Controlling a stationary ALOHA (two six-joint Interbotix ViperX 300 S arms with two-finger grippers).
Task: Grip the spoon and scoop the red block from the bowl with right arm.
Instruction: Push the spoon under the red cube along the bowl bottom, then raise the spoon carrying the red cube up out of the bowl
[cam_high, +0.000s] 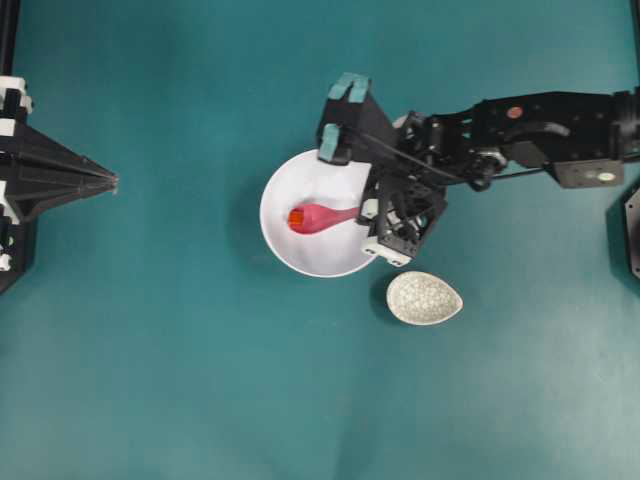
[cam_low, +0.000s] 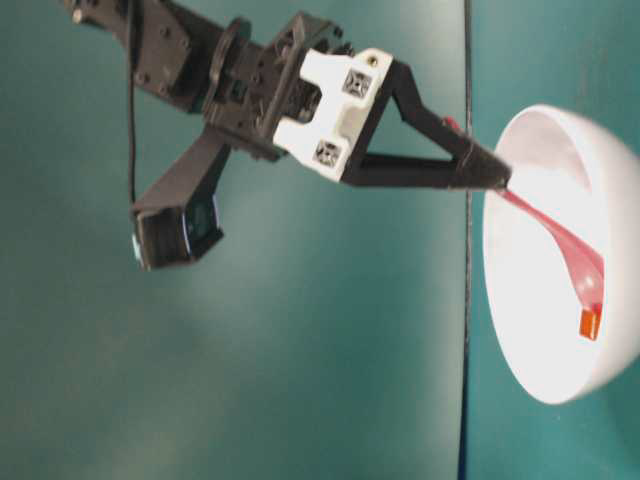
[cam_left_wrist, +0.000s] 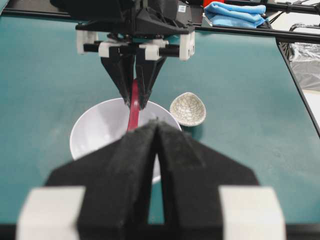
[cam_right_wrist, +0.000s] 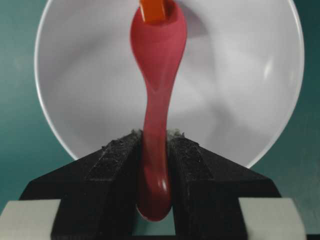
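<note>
Inside bowl (cam_right_wrist: 260, 100), spoon (cam_right_wrist: 157, 75) tip touching red block (cam_right_wrist: 153, 10).

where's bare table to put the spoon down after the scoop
Bare teal table spans the whole strip below the large white bowl and the small grey crackle dish, plus the stretch between the bowl and the idle left gripper. It is crowded at the bowl's right rim, where the right gripper holds the pink spoon.
</note>
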